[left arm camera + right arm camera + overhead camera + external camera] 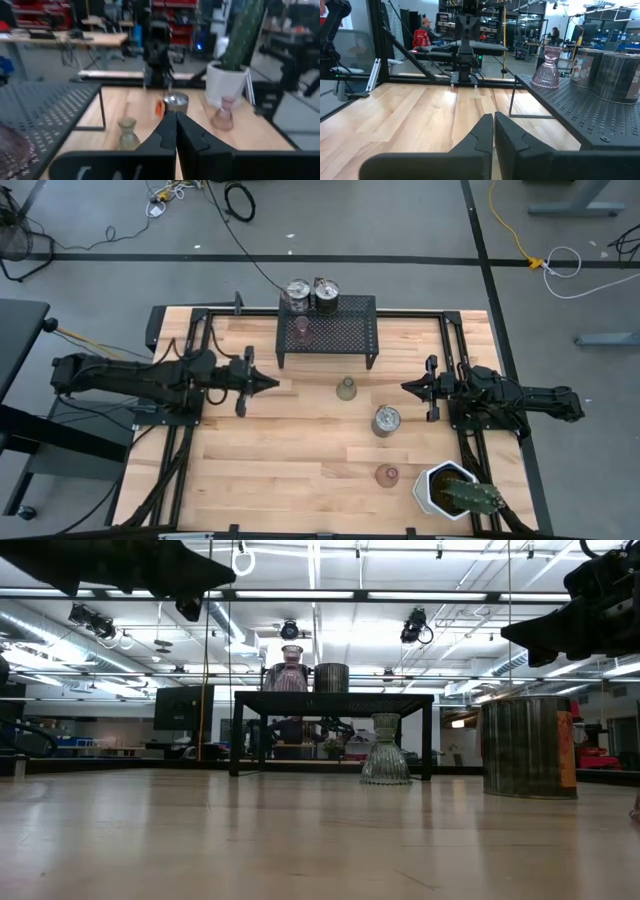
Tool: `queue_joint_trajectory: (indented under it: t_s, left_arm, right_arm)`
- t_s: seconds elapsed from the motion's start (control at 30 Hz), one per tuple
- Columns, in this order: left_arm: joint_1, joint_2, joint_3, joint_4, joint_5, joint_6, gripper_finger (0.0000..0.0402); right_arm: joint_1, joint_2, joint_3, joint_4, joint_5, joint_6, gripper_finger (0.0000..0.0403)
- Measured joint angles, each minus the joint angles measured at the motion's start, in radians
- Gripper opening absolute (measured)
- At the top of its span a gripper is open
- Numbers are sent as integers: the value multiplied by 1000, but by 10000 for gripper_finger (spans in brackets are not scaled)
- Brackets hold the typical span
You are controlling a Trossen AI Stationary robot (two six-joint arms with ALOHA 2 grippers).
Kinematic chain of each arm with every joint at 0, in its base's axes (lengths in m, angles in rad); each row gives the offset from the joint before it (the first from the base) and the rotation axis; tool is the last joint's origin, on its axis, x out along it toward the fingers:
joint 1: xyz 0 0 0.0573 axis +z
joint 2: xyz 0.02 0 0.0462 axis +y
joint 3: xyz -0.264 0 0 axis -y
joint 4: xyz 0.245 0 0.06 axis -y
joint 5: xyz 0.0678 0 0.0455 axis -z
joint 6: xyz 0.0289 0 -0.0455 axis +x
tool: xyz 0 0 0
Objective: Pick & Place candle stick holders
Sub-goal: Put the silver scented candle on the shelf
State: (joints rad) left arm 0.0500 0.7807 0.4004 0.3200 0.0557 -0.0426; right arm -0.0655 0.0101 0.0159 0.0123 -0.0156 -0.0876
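On the black mesh rack at the table's far middle stand two silvery can-like holders and a pink glass cup. An olive-green cup, a third silvery holder and a second pink cup stand on the wooden table. My left gripper is shut and empty, left of the green cup above the table. My right gripper is shut and empty, right of the green cup.
A white hexagonal pot with a cactus stands at the near right corner. Black rails run along the table's left and right sides. A person in red sits in the room beyond the table.
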Motion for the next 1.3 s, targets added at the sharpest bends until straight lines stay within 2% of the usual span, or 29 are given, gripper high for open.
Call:
queue_joint_trajectory:
  t_s: [0.23,0.67,1.07,1.3]
  left_arm:
    - [-21,-64,-92,88,-86,7,0]
    - [-22,-164,-301,333,-119,2,0]
    - [-22,-256,-384,363,-116,-22,0]
    - [-67,-286,-391,338,-112,-24,0]
  right_arm:
    - [0,0,0,0,0,0,20]
    - [0,0,0,-1,0,0,20]
    - [0,0,0,-1,0,0,20]
    - [0,0,0,-1,0,0,20]
